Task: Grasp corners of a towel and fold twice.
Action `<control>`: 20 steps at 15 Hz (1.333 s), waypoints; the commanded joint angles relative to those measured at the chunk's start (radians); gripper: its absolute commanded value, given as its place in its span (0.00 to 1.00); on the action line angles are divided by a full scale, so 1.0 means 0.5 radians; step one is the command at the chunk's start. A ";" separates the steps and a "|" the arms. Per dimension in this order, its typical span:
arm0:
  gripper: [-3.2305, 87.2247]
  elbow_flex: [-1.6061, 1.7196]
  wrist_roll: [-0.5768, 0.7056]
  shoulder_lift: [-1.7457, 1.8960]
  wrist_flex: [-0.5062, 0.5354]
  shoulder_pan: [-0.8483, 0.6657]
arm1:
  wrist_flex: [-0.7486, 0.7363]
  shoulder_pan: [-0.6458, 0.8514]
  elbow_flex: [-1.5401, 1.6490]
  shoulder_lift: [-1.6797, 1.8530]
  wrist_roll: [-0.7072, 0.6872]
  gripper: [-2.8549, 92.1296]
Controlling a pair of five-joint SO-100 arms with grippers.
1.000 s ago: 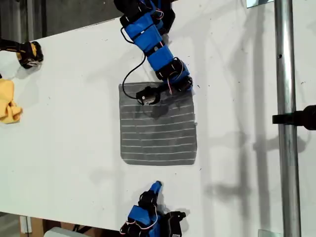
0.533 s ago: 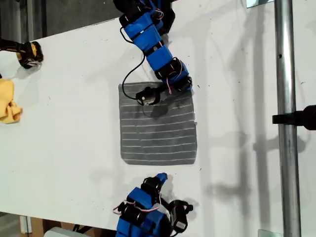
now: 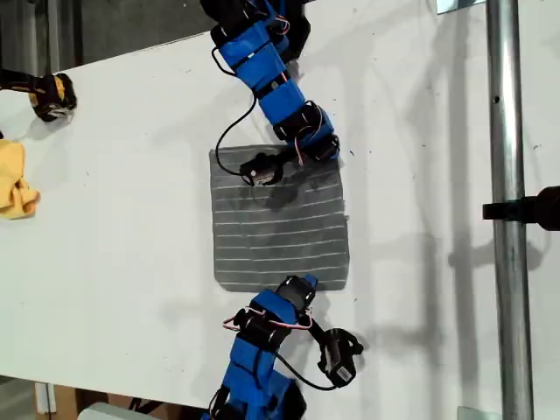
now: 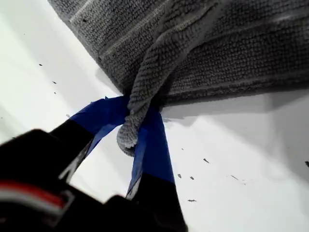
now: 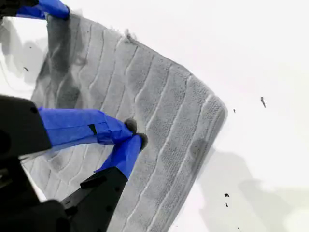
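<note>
The grey striped towel (image 3: pixel 280 227) lies flat on the white table. My first gripper (image 3: pixel 322 150) reaches in from the exterior view's top and sits at the towel's far edge, near the far corner on that view's right. It (image 4: pixel 133 116) is shut on a bunched tip of the towel (image 4: pixel 231 43). My second gripper (image 3: pixel 302 284) comes from the exterior view's bottom and sits over the near edge. Its blue fingertips (image 5: pixel 134 137) meet over the towel (image 5: pixel 159 111); no cloth shows between them. A free near corner (image 5: pixel 219 108) lies flat beside it.
A small yellow cloth (image 3: pixel 16 184) lies at the exterior view's left edge, with a black and yellow object (image 3: pixel 52 94) above it. A metal pole (image 3: pixel 503 210) with a black clamp (image 3: pixel 534 208) runs down that view's right side. A black cable (image 3: pixel 229 140) loops off the first arm.
The second arm has moved up from the table's near edge until its gripper is over the towel's near edge. The first arm and the towel have stayed put.
</note>
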 commanded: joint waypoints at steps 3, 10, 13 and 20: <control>0.32 -0.147 0.031 -0.071 0.120 0.064 | 0.006 -0.009 -0.012 0.061 -0.003 0.03; 0.37 -0.181 0.067 -0.374 0.052 0.028 | 0.000 -0.012 -0.012 0.077 0.003 0.03; 0.36 -0.206 -0.012 -0.552 -0.055 0.055 | 0.003 -0.043 -0.012 0.083 0.031 0.03; 0.22 0.083 -0.282 -0.764 -0.433 0.071 | 0.021 -0.104 -0.012 0.129 0.089 0.03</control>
